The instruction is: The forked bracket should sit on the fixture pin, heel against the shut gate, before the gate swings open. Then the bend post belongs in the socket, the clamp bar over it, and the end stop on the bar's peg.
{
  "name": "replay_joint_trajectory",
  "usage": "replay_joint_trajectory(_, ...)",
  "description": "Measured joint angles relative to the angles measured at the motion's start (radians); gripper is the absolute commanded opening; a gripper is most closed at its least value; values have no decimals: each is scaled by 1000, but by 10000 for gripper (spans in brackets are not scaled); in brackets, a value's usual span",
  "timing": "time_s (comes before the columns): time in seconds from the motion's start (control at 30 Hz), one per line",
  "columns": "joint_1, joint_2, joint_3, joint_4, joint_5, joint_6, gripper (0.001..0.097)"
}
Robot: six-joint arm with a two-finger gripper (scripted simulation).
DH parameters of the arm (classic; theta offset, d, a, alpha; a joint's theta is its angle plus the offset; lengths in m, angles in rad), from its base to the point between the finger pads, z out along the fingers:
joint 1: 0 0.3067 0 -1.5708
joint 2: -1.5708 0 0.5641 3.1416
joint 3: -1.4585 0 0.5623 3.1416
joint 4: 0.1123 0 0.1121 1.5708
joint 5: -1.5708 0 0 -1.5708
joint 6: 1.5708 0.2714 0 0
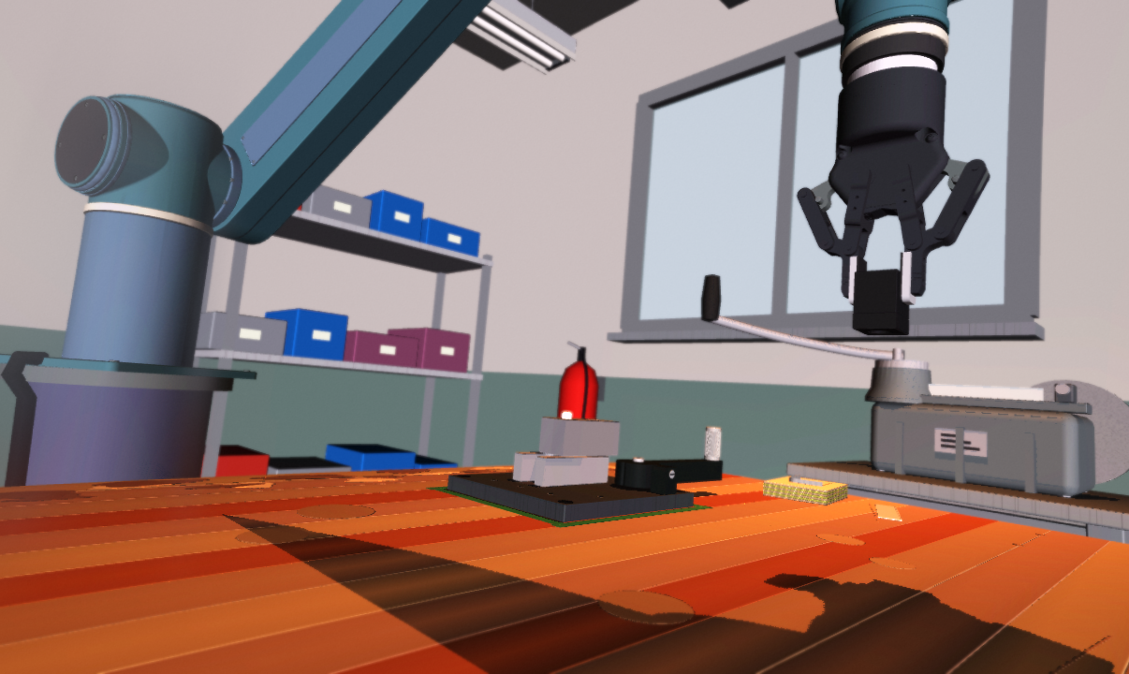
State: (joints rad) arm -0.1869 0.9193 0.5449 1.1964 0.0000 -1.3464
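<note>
The fixture pin and socket are hidden behind grey blocks [570,459] on the dark fixture plate [570,496], which lies mid-table. High above the table's right side, my gripper [880,289] is closed around a small black block [880,302], well above and right of the plate. A black bar-shaped part [667,474] lies at the plate's right edge. A short knurled silver post [712,442] stands upright just behind that bar. Which of the task's parts the black block is, I cannot tell.
A grey machine [983,436] with a long crank handle [770,327] sits on a low stand at the right, in the background beyond the table. A yellow sponge-like pad [805,489] lies beside it. The arm's base [124,402] stands far left, before shelves.
</note>
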Motion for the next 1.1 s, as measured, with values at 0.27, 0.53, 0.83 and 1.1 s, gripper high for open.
replay_joint_trajectory(0.27,0,0,0,0,0,76,80)
replay_joint_trajectory(0.53,0,0,0,0,0,91,80)
replay_joint_trajectory(0.83,4,-30,-54,-25,0,96,80)
replay_joint_trajectory(1.1,25,-149,-267,-118,0,117,80)
